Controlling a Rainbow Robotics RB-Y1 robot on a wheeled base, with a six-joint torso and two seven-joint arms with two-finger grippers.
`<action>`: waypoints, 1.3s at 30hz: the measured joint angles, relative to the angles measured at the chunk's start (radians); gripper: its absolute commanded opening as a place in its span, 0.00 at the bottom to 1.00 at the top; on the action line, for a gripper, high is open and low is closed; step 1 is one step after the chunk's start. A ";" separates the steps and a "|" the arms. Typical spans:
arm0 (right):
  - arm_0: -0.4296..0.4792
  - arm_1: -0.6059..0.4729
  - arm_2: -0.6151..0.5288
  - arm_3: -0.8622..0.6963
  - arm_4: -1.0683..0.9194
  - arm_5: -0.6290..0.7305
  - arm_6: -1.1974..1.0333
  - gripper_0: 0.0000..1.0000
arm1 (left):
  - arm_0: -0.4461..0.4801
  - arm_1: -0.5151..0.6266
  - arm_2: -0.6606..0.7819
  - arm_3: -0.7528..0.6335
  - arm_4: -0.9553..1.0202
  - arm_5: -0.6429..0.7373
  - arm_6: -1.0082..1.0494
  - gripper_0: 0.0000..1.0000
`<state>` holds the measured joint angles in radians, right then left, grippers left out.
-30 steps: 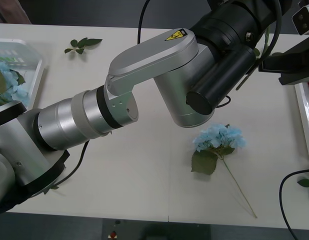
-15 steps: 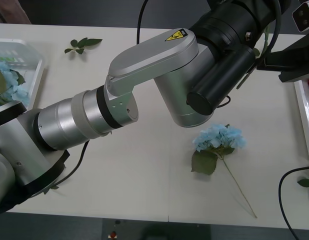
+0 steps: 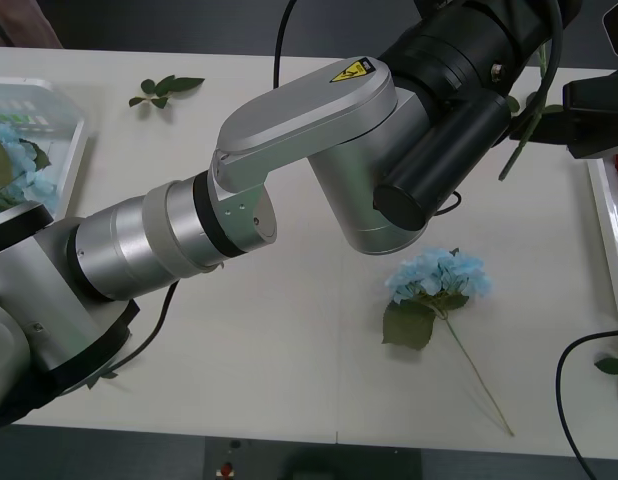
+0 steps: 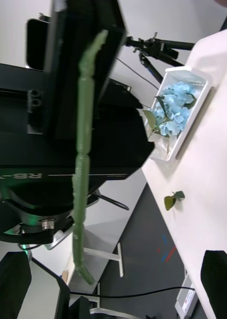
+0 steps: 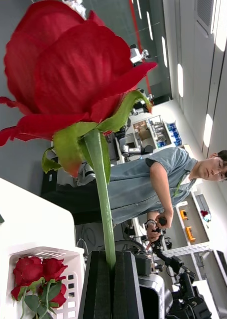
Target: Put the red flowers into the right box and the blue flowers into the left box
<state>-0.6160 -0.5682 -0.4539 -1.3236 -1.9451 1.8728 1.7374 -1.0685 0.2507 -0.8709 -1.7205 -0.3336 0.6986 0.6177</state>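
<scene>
1. Left wrist view: the left gripper (image 5: 113,259) has its two black fingers (image 5: 127,284) pressed together on the thin green stem of a deep-red artificial rose (image 5: 68,79), whose bud stands high above them.
2. Below and behind this held rose, the shallow white plastic right box (image 5: 76,259) sits on the pale table with more red roses (image 5: 39,279) lying inside it.
3. From the right wrist, the right gripper (image 4: 113,271) has its black fingers (image 4: 218,279) spread wide apart, holding nothing; the rose's long green stem (image 4: 81,164) hangs ahead of them.
4. Front view: the left arm (image 3: 289,140) reaches across the white table (image 3: 289,350) towards its far right corner, where the stem (image 3: 519,135) shows beside the right box (image 3: 601,220).
5. One pale-blue fluffy hydrangea flower (image 3: 439,275) lies on the table, well apart from both boxes.
6. At the table's left edge, the translucent white left box (image 3: 74,145) holds other blue hydrangeas (image 3: 24,170).
7. A loose green leaf sprig (image 3: 167,88) lies near the far edge.
</scene>
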 measured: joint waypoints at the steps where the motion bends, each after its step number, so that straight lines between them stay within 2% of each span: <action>1: 0.000 0.000 0.000 0.000 -0.006 0.008 0.000 1.00 | 0.000 0.000 0.000 0.000 0.000 0.000 0.000 0.00; 8: 0.000 0.000 -0.012 0.000 -0.022 0.035 -0.002 1.00 | 0.000 0.000 0.000 0.000 0.000 0.020 -0.003 0.00; 19: -0.039 0.000 0.049 0.000 -0.023 -0.028 -0.019 1.00 | 0.000 0.000 0.000 0.000 -0.016 0.021 -0.030 0.00; 20: -0.044 0.001 0.052 0.000 -0.023 -0.033 -0.019 0.98 | 0.000 0.000 0.000 0.000 -0.017 0.022 -0.030 0.00; 22: -0.052 0.006 0.053 0.000 -0.023 -0.036 -0.019 0.62 | 0.000 0.000 0.000 0.000 -0.022 0.034 -0.031 0.00; 24: -0.058 0.015 0.053 0.000 -0.023 -0.036 -0.019 0.15 | 0.000 0.000 0.000 0.000 -0.031 0.042 -0.032 0.00; 25: -0.059 0.019 0.053 0.000 -0.023 -0.036 -0.019 0.07 | 0.000 0.000 0.000 0.000 -0.034 0.044 -0.032 0.00; 26: -0.059 0.023 0.053 0.000 -0.023 -0.036 -0.019 0.03 | 0.000 0.000 0.000 0.000 -0.039 0.049 -0.033 0.00; 28: -0.059 0.028 0.053 0.000 -0.023 -0.036 -0.019 0.00 | 0.000 0.000 0.000 0.000 -0.055 0.073 -0.033 0.00; 39: -0.059 0.029 0.054 0.000 -0.023 -0.036 -0.024 0.00 | 0.000 0.000 -0.027 0.001 -0.092 0.095 -0.033 0.00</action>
<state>-0.6751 -0.5388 -0.4002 -1.3236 -1.9682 1.8369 1.7134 -1.0685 0.2507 -0.8983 -1.7192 -0.4258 0.7932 0.5850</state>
